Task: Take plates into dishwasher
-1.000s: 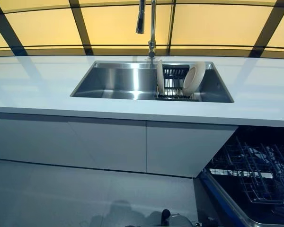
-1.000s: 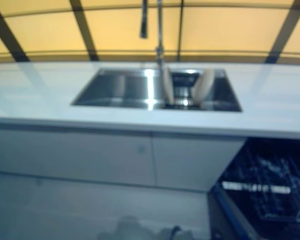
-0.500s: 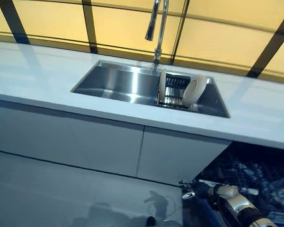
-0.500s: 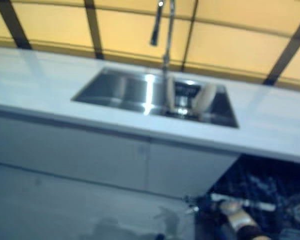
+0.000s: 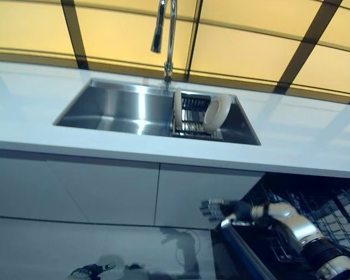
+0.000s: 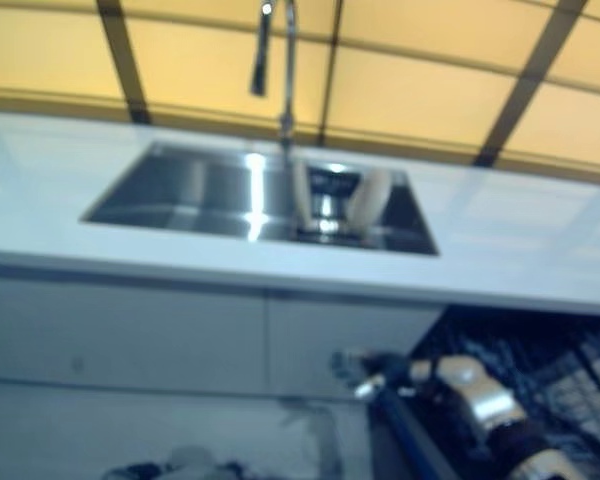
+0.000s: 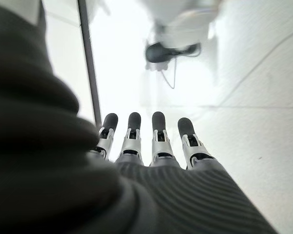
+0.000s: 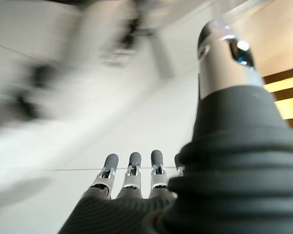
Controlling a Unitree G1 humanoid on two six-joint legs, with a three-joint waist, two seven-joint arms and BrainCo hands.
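Two plates (image 5: 217,112) stand in the rack (image 5: 193,115) inside the sink (image 5: 114,108). Eye views show the right hand (image 5: 224,209), fingers straight and empty, beside the dishwasher (image 5: 315,210); the left hand (image 7: 151,141), fingers spread, shows at their bottom edge.

A long white counter (image 5: 303,137) is seen running across the view above pale cabinet fronts. A stainless sink (image 5: 114,108) is set into it, and a tall tap (image 5: 166,35) is mounted at the sink's rear edge. A dark wire rack (image 5: 192,116) is held in the right part of the basin, with two pale plates (image 5: 216,112) stood on edge in it, apart from each other.
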